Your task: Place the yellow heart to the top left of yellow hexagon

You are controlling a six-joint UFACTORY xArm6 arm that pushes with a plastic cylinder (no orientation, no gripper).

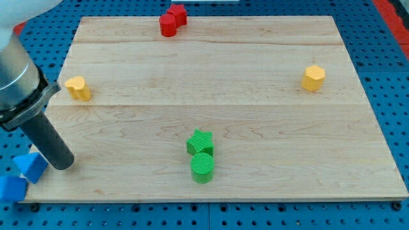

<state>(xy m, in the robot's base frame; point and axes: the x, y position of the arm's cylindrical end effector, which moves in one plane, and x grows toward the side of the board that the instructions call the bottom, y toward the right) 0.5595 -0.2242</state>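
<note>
Currently, rod: a thick dark rod is seen slanting in from the view's left edge; no jaws are carried, so no jaw state can be told.
Tip (64, 165): it is set on the board (211, 128) near the bottom-left corner.
Yellow heart (78, 87): it is found above the tip, slightly to the view's right of it, well apart and untouched, close to the board's left edge.
Yellow hexagon (313, 77): it is placed far to the view's right of the tip and higher up, near the right edge, well apart from the heart.
Blue blocks: a blue triangle (30, 165) is seen just left of the tip, at the board's edge; a blue cube (11, 189) is seen lower left, off the board.
Green star (200, 142) and green cylinder (202, 167): they are found touching, to the tip's right at bottom centre.
Red blocks (172, 20): two are seen touching at the top edge, shapes unclear.
</note>
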